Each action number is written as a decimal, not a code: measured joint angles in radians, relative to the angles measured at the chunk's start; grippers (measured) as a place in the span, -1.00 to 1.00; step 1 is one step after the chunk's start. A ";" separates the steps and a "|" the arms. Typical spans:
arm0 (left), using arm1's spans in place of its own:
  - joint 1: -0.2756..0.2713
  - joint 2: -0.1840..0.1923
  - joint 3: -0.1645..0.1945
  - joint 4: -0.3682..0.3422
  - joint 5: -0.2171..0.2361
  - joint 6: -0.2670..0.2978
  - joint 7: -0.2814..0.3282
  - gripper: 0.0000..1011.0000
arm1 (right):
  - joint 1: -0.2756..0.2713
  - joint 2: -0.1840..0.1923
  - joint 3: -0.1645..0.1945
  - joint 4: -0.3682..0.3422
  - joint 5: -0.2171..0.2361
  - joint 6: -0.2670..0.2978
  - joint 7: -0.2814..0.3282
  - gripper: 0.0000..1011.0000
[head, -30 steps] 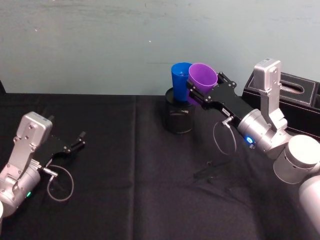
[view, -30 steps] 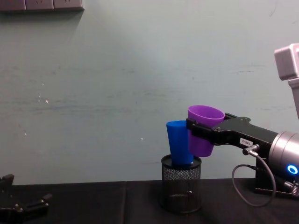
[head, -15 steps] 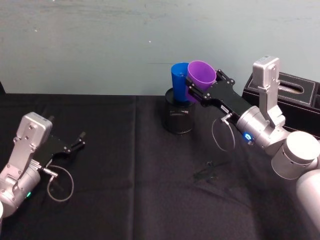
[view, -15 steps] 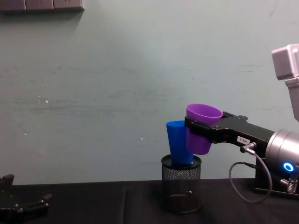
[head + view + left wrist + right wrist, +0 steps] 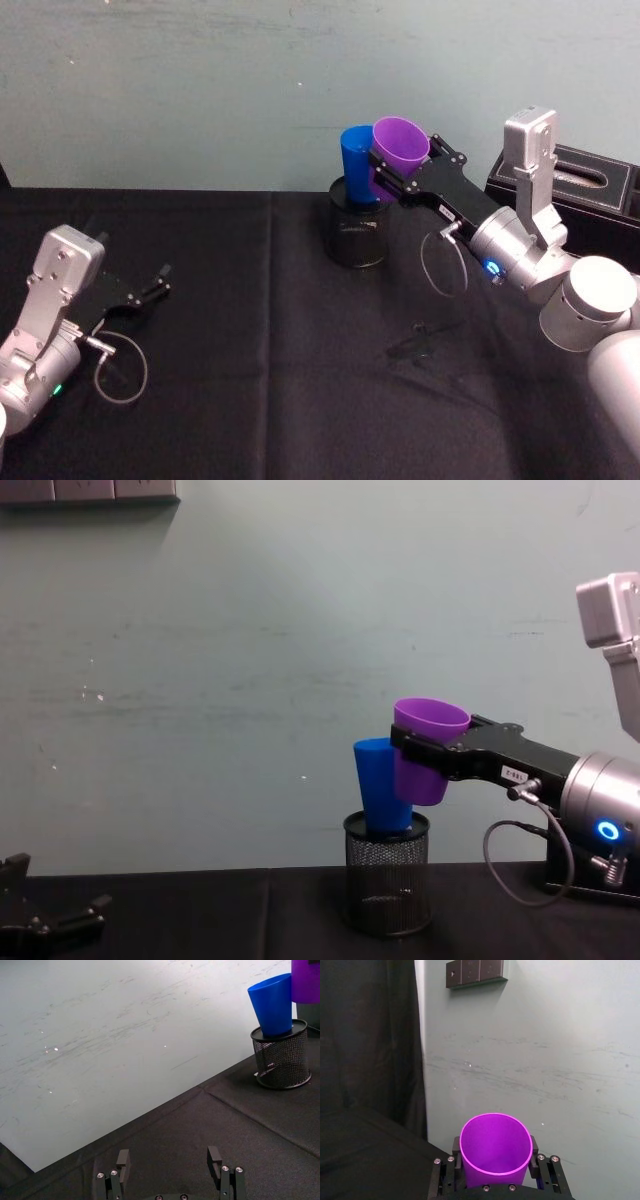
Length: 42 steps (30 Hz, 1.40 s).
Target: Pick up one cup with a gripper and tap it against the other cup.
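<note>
Purple plastic cup, short, wide and tapered with a rolled rim, hangs in the air above the black cloth-covered table, mouth up and tilted a little; the right gripper, black, on a black arm segment with a small white label and a grey cable, has its jaws clenched on the cup's sides below the rim, one finger on each flank as the right wrist view shows; the cup is at the far middle of the table, over the right edge of a black mesh pen holder. Standing on that holder is the bright blue plastic cup, mouth up and leaning slightly; in the chest view the purple cup's side overlaps the blue cup's upper right side, so the two are at least just beside each other; whether they truly touch I cannot tell. The left gripper rests low near the table's left side, well apart from both cups; its jaws stand released with nothing between them. A black box sits at the table's far right, behind the right arm.
</note>
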 joint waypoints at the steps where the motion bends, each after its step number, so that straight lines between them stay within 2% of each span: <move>1: 0.000 0.000 0.000 0.000 0.000 0.000 0.000 1.00 | 0.002 -0.001 0.000 0.003 0.000 -0.001 0.000 0.45; 15: 0.000 0.000 0.000 0.000 0.000 0.000 0.000 1.00 | 0.031 -0.012 0.000 0.051 -0.001 -0.014 0.014 0.45; 26: 0.000 0.000 0.000 0.000 0.000 0.000 0.000 1.00 | 0.037 -0.012 0.002 0.059 0.000 -0.013 0.020 0.45; 37: 0.000 0.000 0.000 0.000 0.000 0.000 0.000 1.00 | 0.016 0.002 0.006 0.024 -0.001 0.007 0.015 0.45; 42: 0.000 0.000 0.000 0.000 0.000 0.000 0.000 1.00 | -0.014 0.019 0.007 -0.024 -0.001 0.029 0.004 0.45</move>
